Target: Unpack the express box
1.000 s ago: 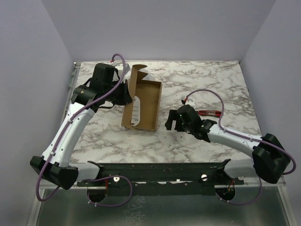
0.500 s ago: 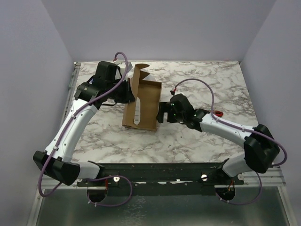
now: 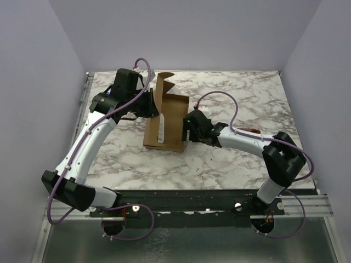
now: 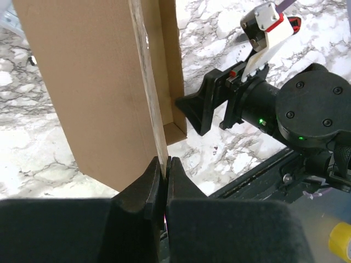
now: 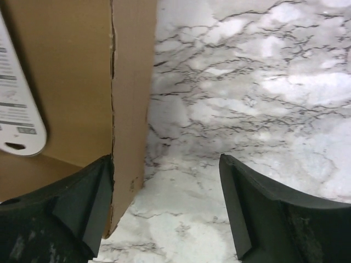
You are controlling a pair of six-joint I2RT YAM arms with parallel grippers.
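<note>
The express box (image 3: 174,118) lies open in the middle of the marble table, a brown cardboard mailer with its lid (image 3: 160,87) standing up along the left side. My left gripper (image 3: 153,107) is shut on the lid's thin edge (image 4: 148,98), its fingertips (image 4: 155,174) pinched together on the cardboard. A white printed card (image 3: 160,129) rests inside the box (image 5: 60,82), also showing as a card (image 5: 16,112) in the right wrist view. My right gripper (image 3: 187,127) is open at the box's right wall (image 5: 130,93), one finger (image 5: 82,203) on the box side, the other finger (image 5: 263,213) over bare marble.
A red object (image 3: 250,130) lies on the table behind my right forearm. A black rail (image 3: 181,200) runs along the near edge between the arm bases. Lilac walls close in the back and both sides.
My right arm has swung left from the table's middle right up to the box's right wall, jaws still wide. The left gripper has kept its hold on the lid.
</note>
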